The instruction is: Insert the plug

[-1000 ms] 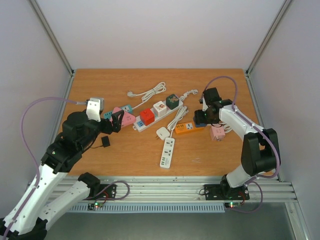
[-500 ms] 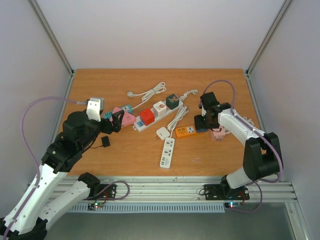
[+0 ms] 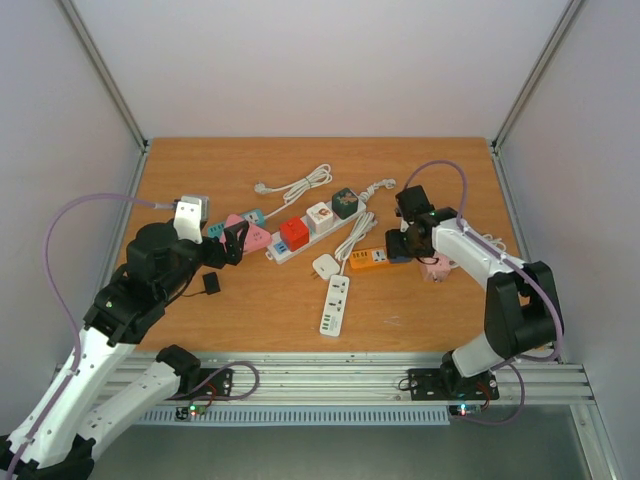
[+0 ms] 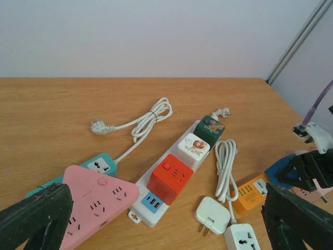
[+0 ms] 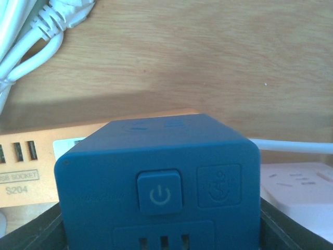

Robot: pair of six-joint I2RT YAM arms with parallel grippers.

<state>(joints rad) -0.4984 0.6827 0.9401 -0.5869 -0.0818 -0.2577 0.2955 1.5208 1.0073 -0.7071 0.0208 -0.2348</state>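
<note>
Between the fingers of the right pincer [image 3: 401, 243] sits the blue cube plug [image 5: 156, 177], clamped on both flanks, its power button and a small embossed logo facing the wrist camera. Directly beyond the pincer lies the orange power strip [image 5: 31, 156], with its end passing under the cube. Whether the cube's pins have met a socket is hidden. The task therefore looks partly done: the plug is grasped and at the strip, while lining up and pressing home seem to be what is left.

The cube is matte moulded plastic with softened edges and a raised square button. The orange strip is smoother, with a pale face, small slots and a printed label. To one side of the pincer a pink block [image 5: 299, 182] of pastel plastic shows socket slots, and a round white cable [image 5: 291, 146] runs behind it. The tabletop [image 5: 208, 52] is grained wood.

The left pincer [image 3: 230, 243] stands wide apart, holding nothing, with a pink triangular strip [image 4: 99, 200] beside one finger.
</note>
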